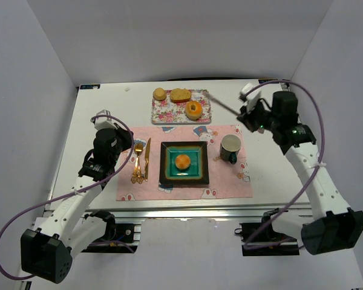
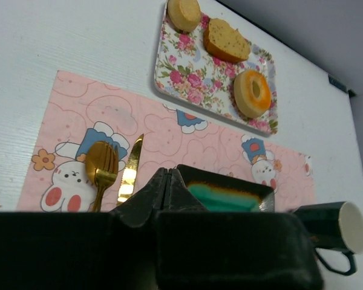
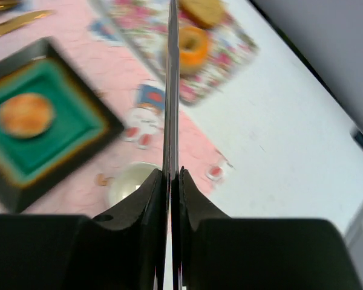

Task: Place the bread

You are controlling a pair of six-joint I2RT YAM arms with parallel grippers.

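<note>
The bread point(image 1: 183, 161), a small round orange-golden bun, lies in the middle of the square teal plate point(image 1: 167, 175) on the pink placemat. The right wrist view shows it on the plate too point(image 3: 25, 115). In the left wrist view it is hidden behind the gripper body. My right gripper point(image 1: 247, 113) is above the table right of the tray, shut on thin metal tongs point(image 3: 171, 90) that point toward the tray. My left gripper point(image 2: 166, 172) is shut and empty, over the placemat's left part near the cutlery.
A floral tray point(image 1: 163, 112) at the back holds a ring doughnut point(image 1: 193, 109), a bread slice point(image 1: 181, 95) and a pale bun point(image 1: 160, 93). A dark green mug point(image 1: 231, 148) stands right of the plate. A gold fork point(image 1: 137, 163) and knife point(image 1: 147, 158) lie left of it.
</note>
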